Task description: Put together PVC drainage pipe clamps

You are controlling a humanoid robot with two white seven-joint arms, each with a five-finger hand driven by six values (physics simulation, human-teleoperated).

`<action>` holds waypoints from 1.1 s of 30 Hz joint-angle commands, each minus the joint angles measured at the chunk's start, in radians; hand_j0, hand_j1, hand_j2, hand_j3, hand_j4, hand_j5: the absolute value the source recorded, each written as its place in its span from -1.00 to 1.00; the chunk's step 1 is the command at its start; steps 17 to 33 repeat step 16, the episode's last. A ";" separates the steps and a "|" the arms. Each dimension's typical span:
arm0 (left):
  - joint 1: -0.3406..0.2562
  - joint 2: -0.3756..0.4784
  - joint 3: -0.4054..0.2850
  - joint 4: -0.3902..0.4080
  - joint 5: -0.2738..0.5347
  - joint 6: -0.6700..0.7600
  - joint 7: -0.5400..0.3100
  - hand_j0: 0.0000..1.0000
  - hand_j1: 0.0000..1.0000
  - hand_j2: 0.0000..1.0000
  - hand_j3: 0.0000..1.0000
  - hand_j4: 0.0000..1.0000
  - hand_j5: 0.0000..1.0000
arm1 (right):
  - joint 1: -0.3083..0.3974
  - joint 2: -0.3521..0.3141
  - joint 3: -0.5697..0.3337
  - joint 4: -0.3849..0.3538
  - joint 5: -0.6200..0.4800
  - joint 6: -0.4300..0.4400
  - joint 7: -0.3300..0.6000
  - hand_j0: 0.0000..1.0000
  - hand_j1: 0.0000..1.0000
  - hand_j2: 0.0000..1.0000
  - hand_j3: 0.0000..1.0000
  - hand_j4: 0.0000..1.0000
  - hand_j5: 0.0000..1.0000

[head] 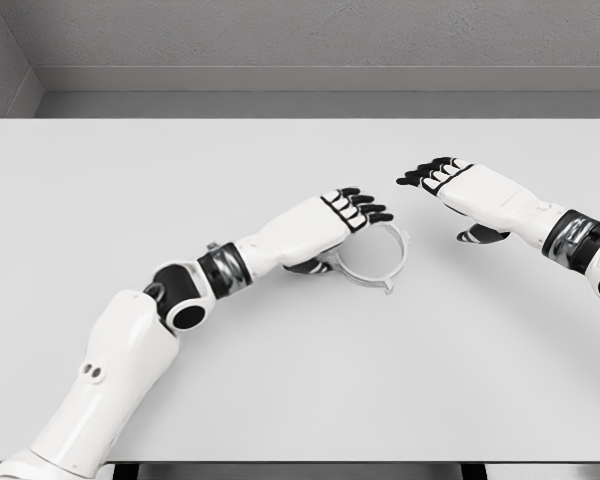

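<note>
White table (pixel 130 200) bears a clamp ring (pixel 378 262), half hidden under left hand (pixel 325 228) gripping it; right hand (pixel 470 190) fingers relaxed.

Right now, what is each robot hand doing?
Left hand: rests on the grey ring-shaped pipe clamp; grip cannot be told.
Right hand: open, holding nothing.
</note>
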 commanded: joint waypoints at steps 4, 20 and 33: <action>0.071 0.280 0.095 -0.239 0.170 0.001 0.002 1.00 1.00 1.00 1.00 1.00 1.00 | 0.000 -0.001 -0.001 -0.001 -0.002 0.000 0.000 1.00 1.00 1.00 1.00 1.00 1.00; 0.259 0.507 0.578 -0.193 0.284 0.001 0.002 1.00 1.00 1.00 1.00 1.00 1.00 | 0.000 -0.002 -0.001 -0.001 -0.002 0.000 -0.002 1.00 1.00 1.00 1.00 1.00 1.00; 0.259 0.507 0.578 -0.193 0.284 0.001 0.002 1.00 1.00 1.00 1.00 1.00 1.00 | 0.000 -0.002 -0.001 -0.001 -0.002 0.000 -0.002 1.00 1.00 1.00 1.00 1.00 1.00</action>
